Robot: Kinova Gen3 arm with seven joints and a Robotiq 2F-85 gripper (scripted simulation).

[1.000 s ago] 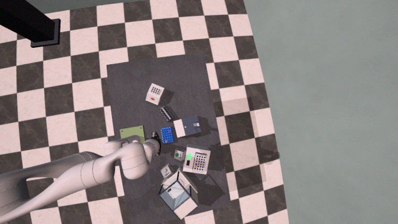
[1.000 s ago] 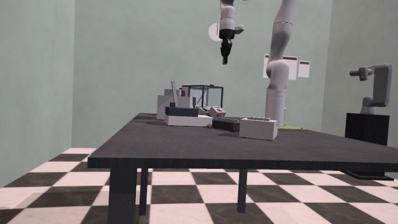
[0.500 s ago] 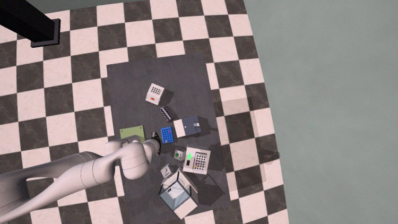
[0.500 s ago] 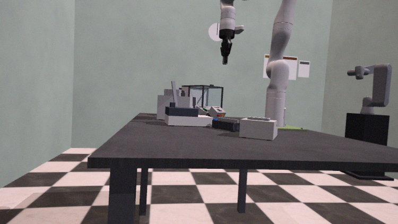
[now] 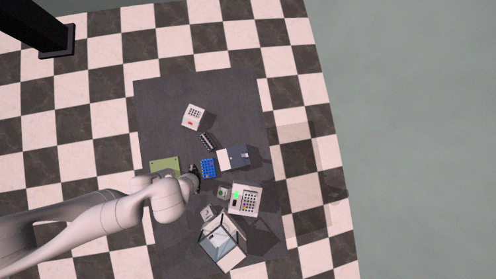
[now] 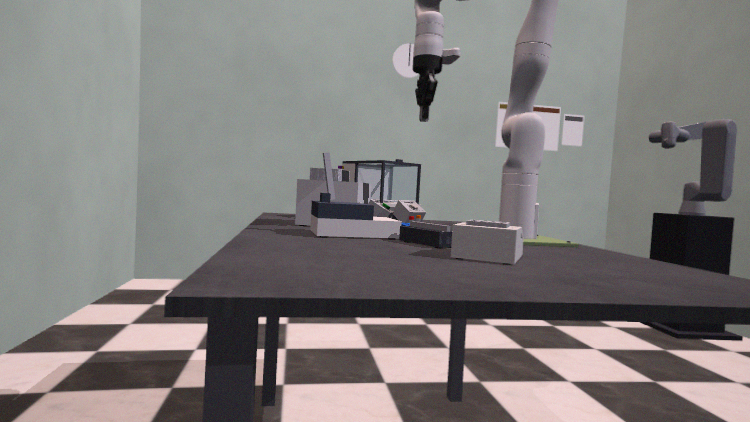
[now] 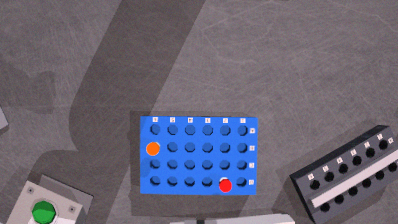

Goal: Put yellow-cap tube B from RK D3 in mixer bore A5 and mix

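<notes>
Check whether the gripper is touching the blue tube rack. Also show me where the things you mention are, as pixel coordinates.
Apart. The exterior view shows the gripper (image 5: 197, 178) (image 6: 423, 119) high above the bench, its fingertips well over the blue tube rack (image 5: 208, 168) (image 6: 405, 224) (image 7: 198, 156).

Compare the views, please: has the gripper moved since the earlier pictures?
No, not visibly: in the exterior view the gripper hangs at the same place beside the round white wall disc.
</notes>
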